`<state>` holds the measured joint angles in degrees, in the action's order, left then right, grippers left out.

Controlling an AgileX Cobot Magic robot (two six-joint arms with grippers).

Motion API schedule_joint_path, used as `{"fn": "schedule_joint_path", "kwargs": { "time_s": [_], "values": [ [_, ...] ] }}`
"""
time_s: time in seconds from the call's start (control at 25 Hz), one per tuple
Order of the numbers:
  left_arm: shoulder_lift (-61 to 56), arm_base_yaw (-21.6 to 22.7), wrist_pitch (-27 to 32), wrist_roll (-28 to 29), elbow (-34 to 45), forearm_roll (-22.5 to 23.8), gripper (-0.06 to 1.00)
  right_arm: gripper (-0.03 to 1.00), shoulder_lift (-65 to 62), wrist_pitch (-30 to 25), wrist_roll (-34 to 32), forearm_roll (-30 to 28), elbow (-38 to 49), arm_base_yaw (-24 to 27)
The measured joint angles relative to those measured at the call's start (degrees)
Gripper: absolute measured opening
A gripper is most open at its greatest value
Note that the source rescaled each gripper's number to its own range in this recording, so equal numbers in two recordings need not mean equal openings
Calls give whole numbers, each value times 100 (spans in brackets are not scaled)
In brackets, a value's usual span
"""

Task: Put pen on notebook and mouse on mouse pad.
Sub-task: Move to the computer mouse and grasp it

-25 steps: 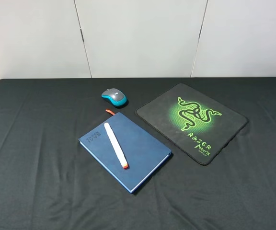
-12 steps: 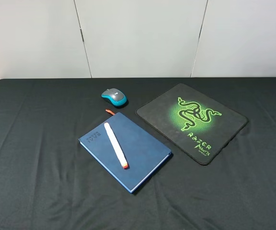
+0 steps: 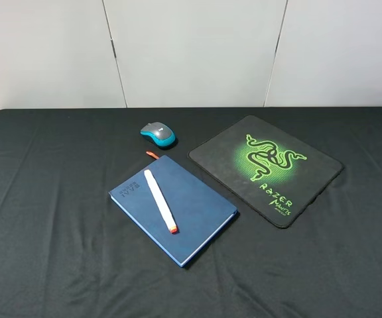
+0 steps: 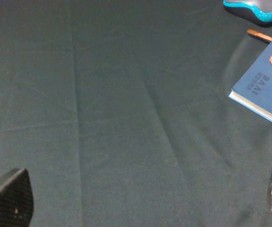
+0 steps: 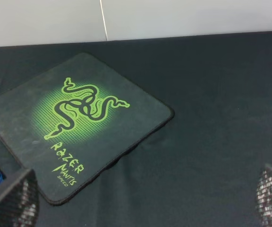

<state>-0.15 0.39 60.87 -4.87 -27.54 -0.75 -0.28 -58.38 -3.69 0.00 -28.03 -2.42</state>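
Black cloth [image 3: 45,199] covers the table. The pen [image 3: 160,200] is recorded lying on the dark blue notebook [image 3: 201,205] at lower centre of the high view, long axis running from upper left to lower right, orange-red tip toward the lower right; that half of the task is judged done. The mouse [image 3: 158,134] is noted on bare cloth at upper centre-left, just beyond the notebook's orange ribbon bookmark [image 3: 152,154] and not touching it. Its long axis is set roughly left to right, tilted slightly down to the right. The mouse pad [image 3: 221,159] is found to the right of the mouse and a little lower, separated from it by a strip of cloth, with nothing on it. The mouse is seen in the left wrist view [image 4: 251,10] and not in the right wrist view, so the left arm is judged nearer. The left gripper [image 4: 143,203] is spread wide and holds nothing; the right gripper [image 5: 140,198] is likewise spread wide and empty, with the mouse pad ahead of it. Neither arm is caught in the high view. Only the fingertips [image 4: 11,198] are shown in each wrist view, the mouse is cut by the frame edge there, and only the pen's white end is visible.
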Motion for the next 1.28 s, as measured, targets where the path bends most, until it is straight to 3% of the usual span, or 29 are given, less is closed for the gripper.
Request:
{"fn": "schedule_joint_path", "kwargs": {
  "time_s": [1.28],
  "values": [
    [0, 0, 0, -5, 0, 5, 99, 100, 0, 0, -18, 0, 0, 0]
  ]
}}
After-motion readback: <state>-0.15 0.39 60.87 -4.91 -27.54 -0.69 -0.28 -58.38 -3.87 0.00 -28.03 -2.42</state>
